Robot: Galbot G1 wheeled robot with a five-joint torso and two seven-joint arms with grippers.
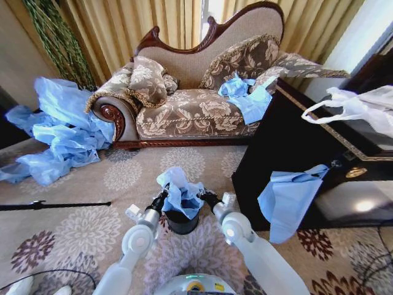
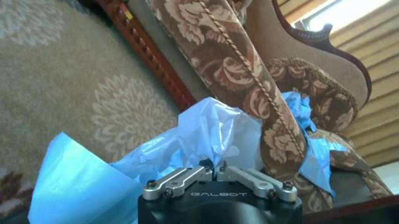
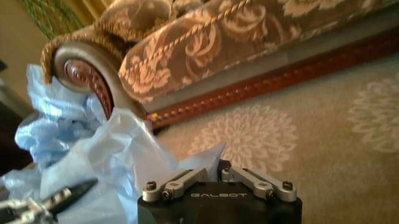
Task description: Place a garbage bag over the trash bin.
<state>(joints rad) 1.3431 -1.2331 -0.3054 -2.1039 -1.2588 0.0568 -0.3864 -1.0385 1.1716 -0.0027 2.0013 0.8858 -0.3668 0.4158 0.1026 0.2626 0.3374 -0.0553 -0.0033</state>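
Note:
The small black trash bin (image 1: 182,222) stands on the carpet just in front of me. The light-blue garbage bag (image 1: 180,195) is bunched up over its mouth and leaves the front of the rim in view. My left gripper (image 1: 163,199) is shut on the bag's left side. My right gripper (image 1: 206,196) is shut on its right side. In the left wrist view the gripper (image 2: 214,169) has its tips pinched together at the crinkled bag (image 2: 212,135). In the right wrist view the gripper (image 3: 223,169) pinches the bag (image 3: 118,149) too, with the left gripper (image 3: 68,193) beyond it.
A patterned sofa (image 1: 196,110) stands behind the bin with blue plastic (image 1: 245,95) on its seat. A big heap of blue sheeting (image 1: 61,132) lies at the left. At the right, a dark table (image 1: 288,141) holds a white handled bag (image 1: 362,107) and a hanging blue sheet (image 1: 285,200). A black rod (image 1: 55,204) lies on the carpet.

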